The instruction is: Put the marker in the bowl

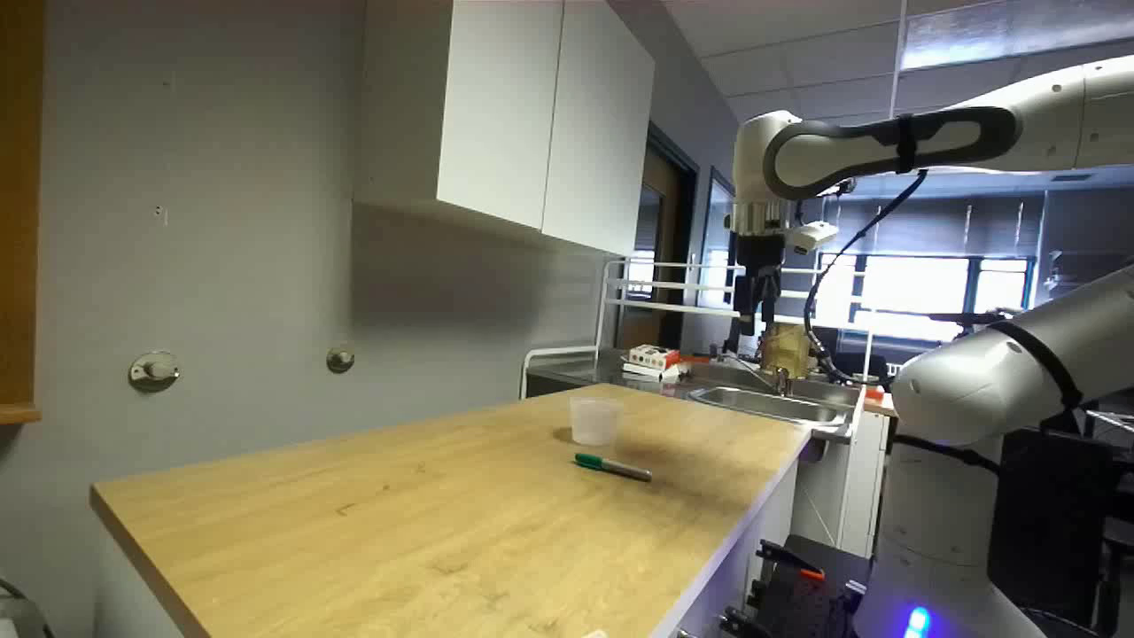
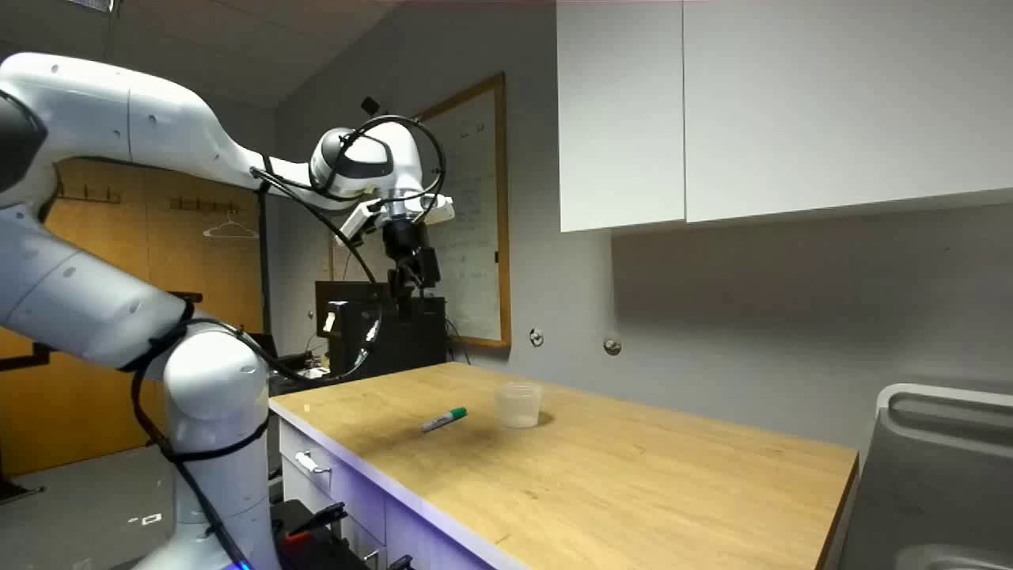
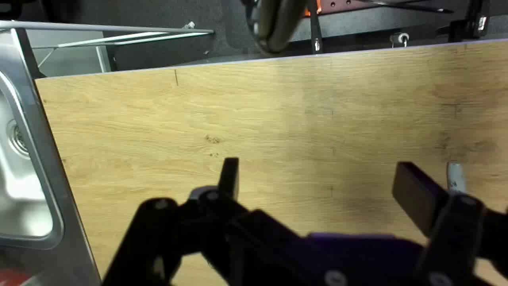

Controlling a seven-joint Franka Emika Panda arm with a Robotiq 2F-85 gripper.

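While our gripper [image 3: 319,174] stands spread wide, we see, in an exterior view, the marker [image 2: 444,419] resting on the counter [image 2: 649,475] near the bowl [image 2: 519,406], at its nine o'clock.

Marker [image 3: 455,176] partly behind tool [image 3: 322,182] in wrist view

Free room above marker [image 1: 613,467], bowl [image 1: 595,424] nearby

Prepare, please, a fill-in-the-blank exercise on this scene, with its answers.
The marker has a ____ cap.
The marker lies flat, but the bowl stands ____.
The end effector is not closed but ____.
In the wrist view, the sink shows at the picture's ____ edge.
Missing words: green; upright; open; left.
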